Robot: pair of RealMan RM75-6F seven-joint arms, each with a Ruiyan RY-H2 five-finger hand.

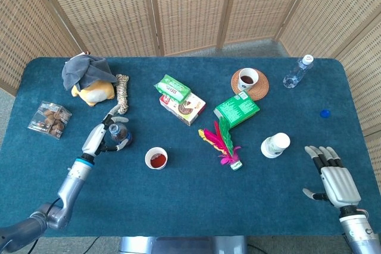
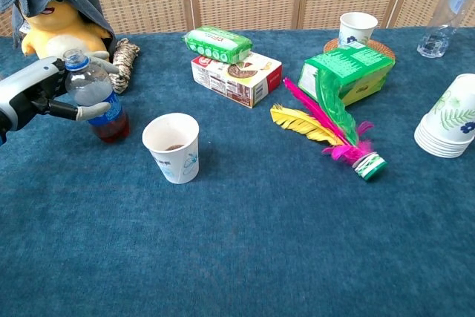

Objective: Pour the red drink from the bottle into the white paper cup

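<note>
A small clear bottle (image 2: 96, 102) with a little red drink at its bottom stands on the blue table, leaning slightly. My left hand (image 2: 46, 91) wraps its fingers around the bottle (image 1: 118, 134) from the left; the same left hand (image 1: 100, 138) shows in the head view. The white paper cup (image 2: 172, 147) stands just right of the bottle, upright, with red drink in it (image 1: 156, 159). My right hand (image 1: 334, 179) hovers open above the table near the table's front right corner, holding nothing.
A plush toy under a grey cloth (image 2: 46, 5) and a rope coil (image 2: 125, 56) sit behind the bottle. Snack boxes (image 2: 236, 76), a green packet (image 2: 347, 70), a feather shuttlecock (image 2: 326, 130), a cup stack (image 2: 450, 116) and a second bottle (image 1: 297, 72) lie further right.
</note>
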